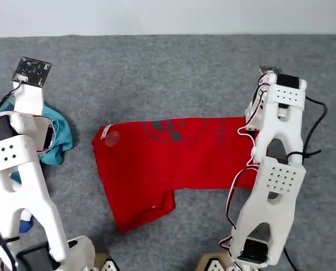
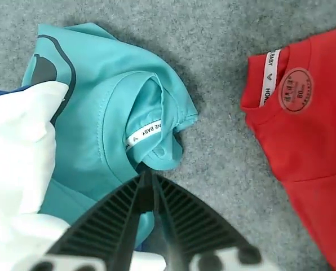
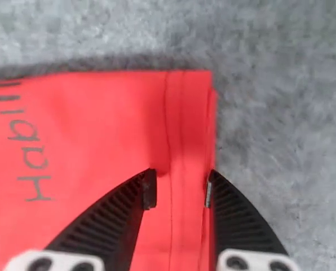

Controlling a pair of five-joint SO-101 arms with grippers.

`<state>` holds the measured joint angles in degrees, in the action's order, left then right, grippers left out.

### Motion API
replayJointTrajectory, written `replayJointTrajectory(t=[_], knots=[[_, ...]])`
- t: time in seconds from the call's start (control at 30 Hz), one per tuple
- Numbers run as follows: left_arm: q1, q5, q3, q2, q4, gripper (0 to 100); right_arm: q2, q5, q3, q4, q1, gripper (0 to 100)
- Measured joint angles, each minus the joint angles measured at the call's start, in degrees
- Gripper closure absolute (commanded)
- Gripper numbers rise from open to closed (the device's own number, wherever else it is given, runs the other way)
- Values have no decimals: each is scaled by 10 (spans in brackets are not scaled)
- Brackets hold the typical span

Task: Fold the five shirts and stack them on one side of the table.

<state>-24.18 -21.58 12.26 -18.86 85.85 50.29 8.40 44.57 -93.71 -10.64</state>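
A red shirt (image 1: 162, 164) lies spread flat in the middle of the table, its neck label (image 2: 272, 76) toward the left arm. My right gripper (image 3: 179, 189) is open at the shirt's far right corner, one finger on each side of the red hem (image 3: 188, 130), which lies flat between them. A crumpled teal shirt (image 2: 117, 107) rests at the table's left side (image 1: 61, 135). My left gripper (image 2: 148, 183) hangs well above the teal shirt, shut, its tips clear of the cloth.
Something blue (image 1: 24, 226) peeks out under the teal shirt by the left arm. A white shape (image 2: 16, 147) lies beside the teal shirt. Grey felt (image 1: 157, 73) covers the table, with bare room at the back and right of the red shirt.
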Motion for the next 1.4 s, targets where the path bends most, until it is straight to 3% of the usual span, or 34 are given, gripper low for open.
replayJointTrajectory(t=[0.17, 1.03, 1.1, 1.27, 1.4], knots=[[0, 0, 0, 0, 4, 995, 5, 0, 0, 4, 0, 979], [0, 0, 0, 0, 16, 995, 55, 57, 97, 5, 0, 987], [0, 0, 0, 0, 16, 995, 64, 58, 113, 7, 0, 969], [0, 0, 0, 0, 16, 995, 67, 69, 191, -36, 0, 805], [0, 0, 0, 0, 16, 995, 63, 69, 275, -68, 0, 794]])
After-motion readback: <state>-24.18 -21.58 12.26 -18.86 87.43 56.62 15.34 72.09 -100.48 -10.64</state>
